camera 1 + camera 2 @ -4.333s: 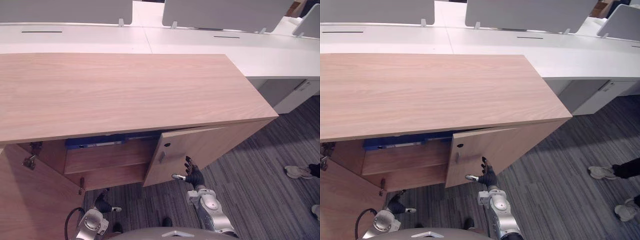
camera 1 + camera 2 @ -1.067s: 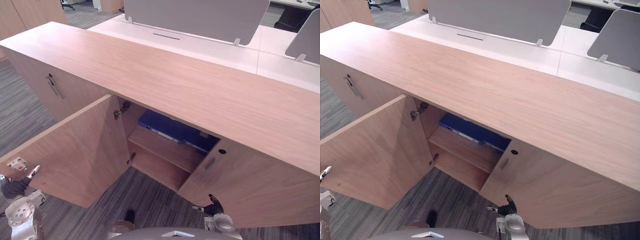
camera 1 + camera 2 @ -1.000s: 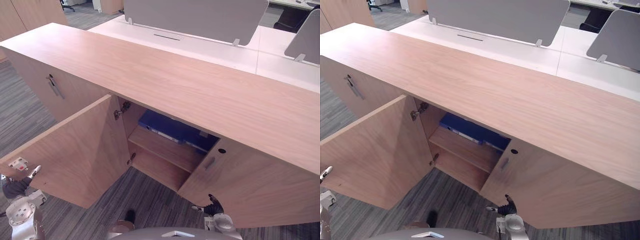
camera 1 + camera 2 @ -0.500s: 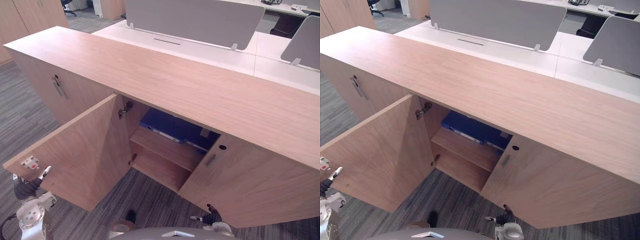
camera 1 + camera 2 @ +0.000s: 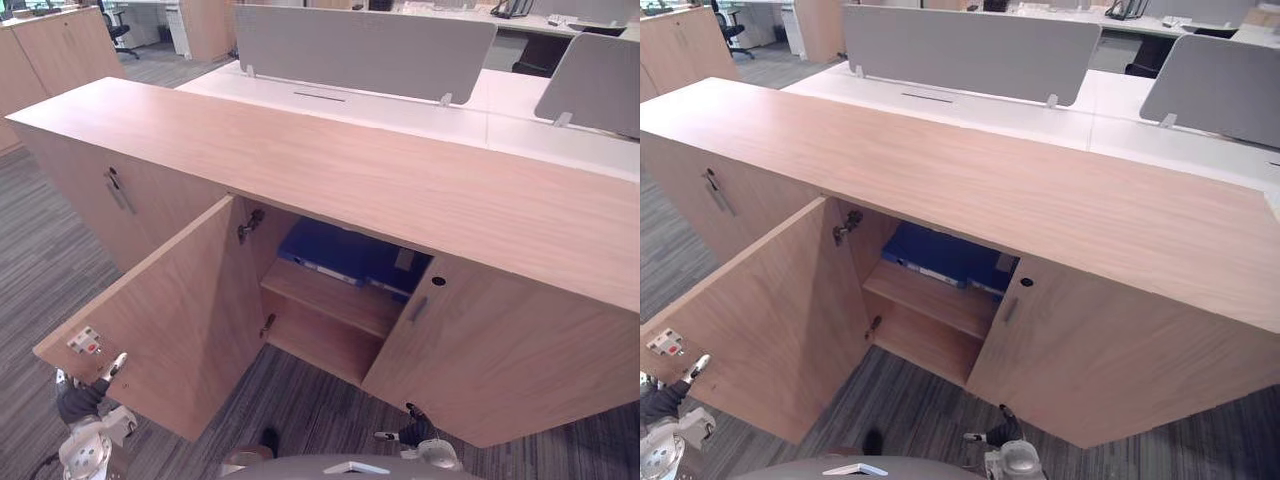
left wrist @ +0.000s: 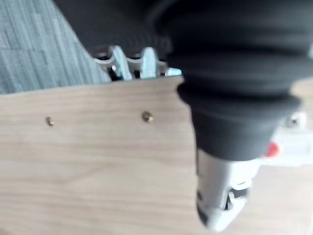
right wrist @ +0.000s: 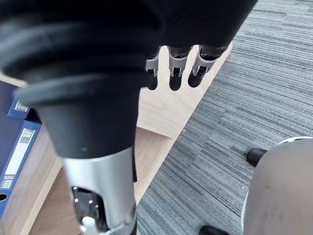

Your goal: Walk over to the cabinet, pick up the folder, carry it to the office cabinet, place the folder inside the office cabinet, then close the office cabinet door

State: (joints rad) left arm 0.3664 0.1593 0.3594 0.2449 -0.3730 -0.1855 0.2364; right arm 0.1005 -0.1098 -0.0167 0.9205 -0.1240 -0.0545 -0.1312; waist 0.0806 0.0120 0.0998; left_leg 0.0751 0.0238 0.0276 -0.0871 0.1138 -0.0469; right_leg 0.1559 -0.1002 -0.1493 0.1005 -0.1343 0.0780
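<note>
- The fingers of the right hand are loosely extended with dark tips forward. The thumb stands apart and nothing is held.
- This hand hangs low over the grey striped carpet, just in front of the bottom edge of the right-hand light wood door. I cannot tell whether it touches the door.
- The left hand is low beside the free lower corner of the left-hand light wood door. In its wrist view the door's edge covers the tips, so I cannot tell whether the hand is open or closed on the panel.
- A small white-and-red latch piece sits on that door's inner face, just above the left hand.
- The left-hand door is swung wide open on its metal hinge. The right-hand door is shut and carries a slim metal handle.
- The flat blue folder lies on the upper wooden shelf inside the long light wood office cabinet, between the two doors and well apart from both hands.
- Behind the cabinet stand white desks with grey divider screens.
</note>
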